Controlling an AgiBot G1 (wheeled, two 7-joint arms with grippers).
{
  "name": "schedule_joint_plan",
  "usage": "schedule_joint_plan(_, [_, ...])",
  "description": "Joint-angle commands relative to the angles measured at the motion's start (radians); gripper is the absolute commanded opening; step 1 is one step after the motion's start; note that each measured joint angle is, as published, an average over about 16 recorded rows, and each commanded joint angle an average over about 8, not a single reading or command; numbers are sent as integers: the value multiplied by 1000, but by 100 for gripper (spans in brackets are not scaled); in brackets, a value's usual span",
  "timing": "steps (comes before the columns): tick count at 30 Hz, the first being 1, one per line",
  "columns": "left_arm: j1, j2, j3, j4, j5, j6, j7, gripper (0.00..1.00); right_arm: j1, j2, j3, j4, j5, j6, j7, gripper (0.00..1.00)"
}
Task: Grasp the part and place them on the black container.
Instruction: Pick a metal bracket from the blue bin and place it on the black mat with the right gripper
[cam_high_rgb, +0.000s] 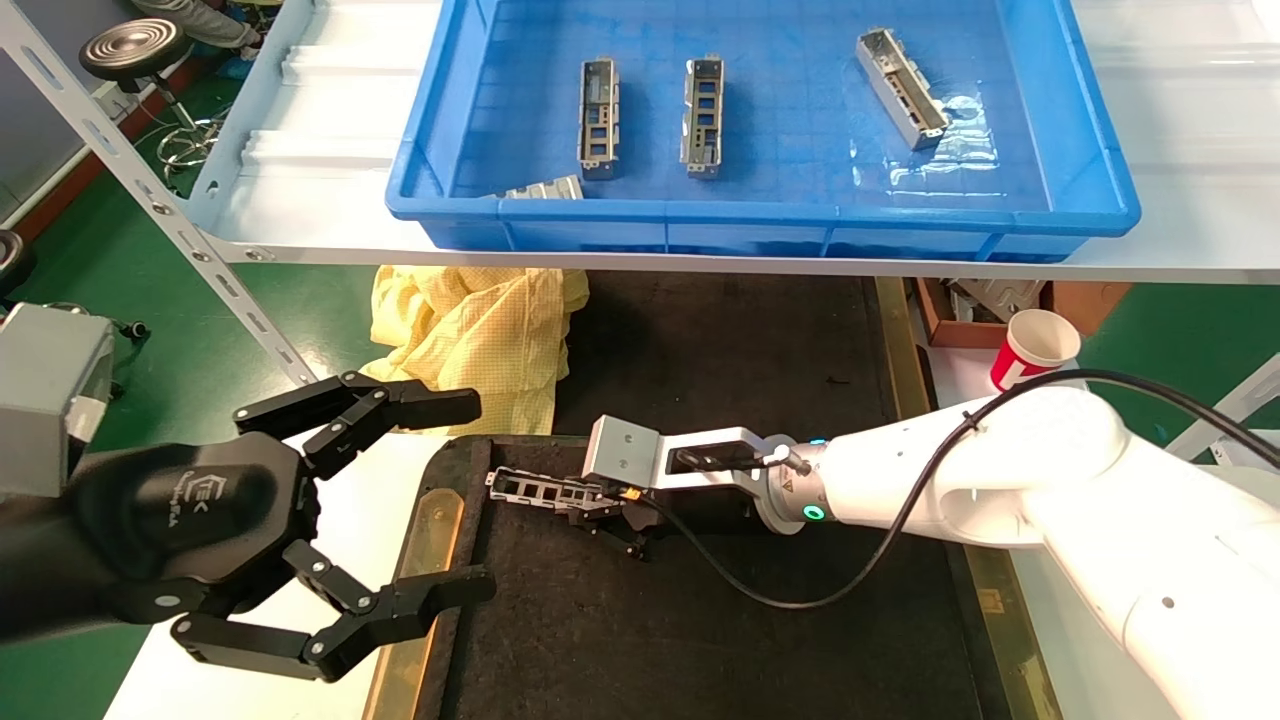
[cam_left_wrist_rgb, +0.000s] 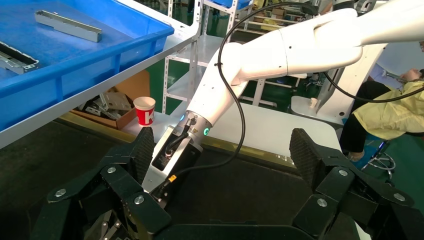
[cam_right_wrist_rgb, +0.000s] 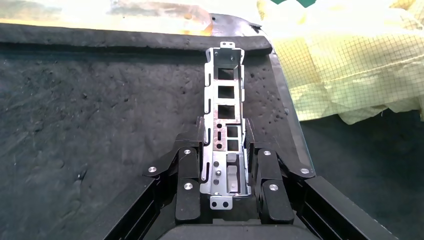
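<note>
metal part pinched in the right gripper over the black tray.
it lies lengthwise between both fingers, low above the tray's far left corner, near the yellow cloth. the left gripper hangs spread wide beside the tray's left edge; more parts sit in the blue bin.

Bright overhead light glares off the blue bin.

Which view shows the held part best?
The right wrist view: the part fills the centre between the right gripper's fingers, cutouts plain. The head view shows it smaller and half covered; in the left wrist view I cannot make it out.
</note>
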Motion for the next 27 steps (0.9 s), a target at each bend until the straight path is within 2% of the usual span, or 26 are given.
schedule_joint_plan(1, [0,0,0,0,0,0,0,100,-4,1,-5,12,8,20,1,0])
schedule_joint_plan(11, [0,0,0,0,0,0,0,100,4,4,-36,10,25,-36,-35,0])
schedule_joint_plan(21, [0,0,0,0,0,0,0,100,-9,3,-56,-7,50,-54,-61,2])
schedule_joint_plan(23, [0,0,0,0,0,0,0,100,-10,2,-59,-5,56,-54,-65,14])
schedule_joint_plan(27, [0,0,0,0,0,0,0,100,-10,1,-69,0,61,-47,-75,63])
